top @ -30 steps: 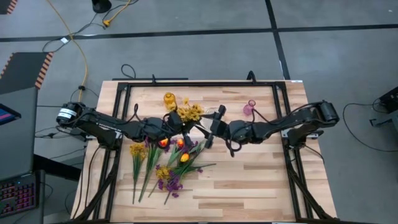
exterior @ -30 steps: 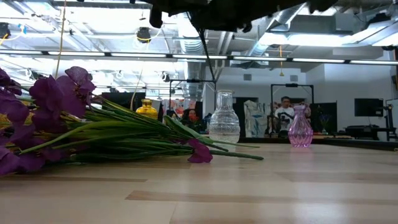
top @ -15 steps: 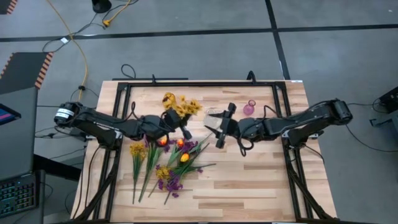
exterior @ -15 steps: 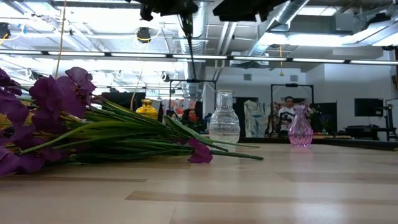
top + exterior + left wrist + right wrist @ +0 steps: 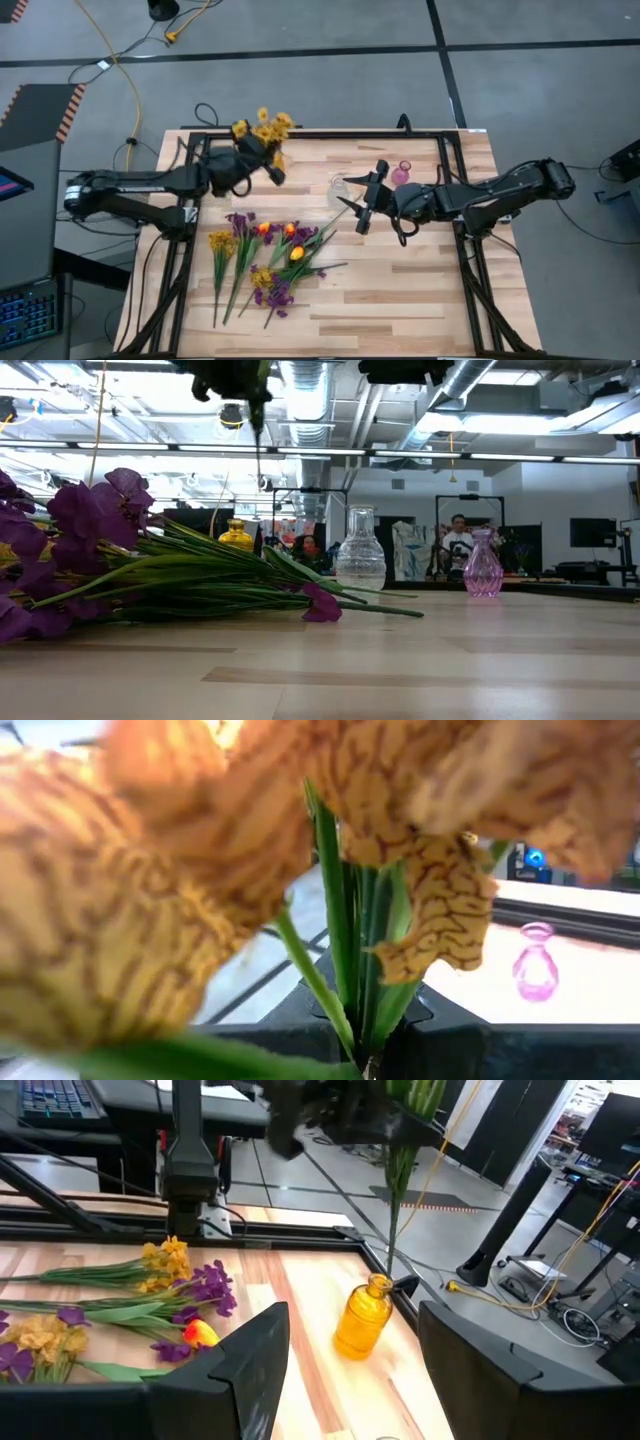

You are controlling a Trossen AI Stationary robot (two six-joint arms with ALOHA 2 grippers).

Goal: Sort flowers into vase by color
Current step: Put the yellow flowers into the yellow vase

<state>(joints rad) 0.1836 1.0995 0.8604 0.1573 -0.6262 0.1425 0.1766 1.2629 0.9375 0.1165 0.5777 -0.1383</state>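
My left gripper (image 5: 265, 168) is raised at the far left of the table, shut on a yellow flower (image 5: 262, 128). The flower's stem (image 5: 392, 1210) hangs down toward the yellow vase (image 5: 364, 1320); whether its tip is in the mouth I cannot tell. My right gripper (image 5: 364, 203) is open and holds nothing, raised beside the clear vase (image 5: 340, 187). A pink vase (image 5: 402, 172) stands farther right. A pile of purple, yellow and orange flowers (image 5: 268, 255) lies flat on the table. My left gripper pinches the yellow flower's green stems (image 5: 362, 1025) between its two fingers, just below the blooms (image 5: 440, 920). The fingers reach in level from the table's left and lie across the stems. The flower is upright and lifted, blooms above the fingers and the long stem hanging below.
The three vases stand in a row near the table's far edge. A black frame (image 5: 320, 133) runs around the table top. Bare wood (image 5: 400, 290) lies at the near right. A person (image 5: 459, 540) shows far back in the room.
My left gripper has carried the yellow flower up and toward the table's far left, from the middle near the clear vase to above the yellow vase, turning so that the flower now stands upright. My right gripper, still open, has risen and drawn back a little toward the right edge.
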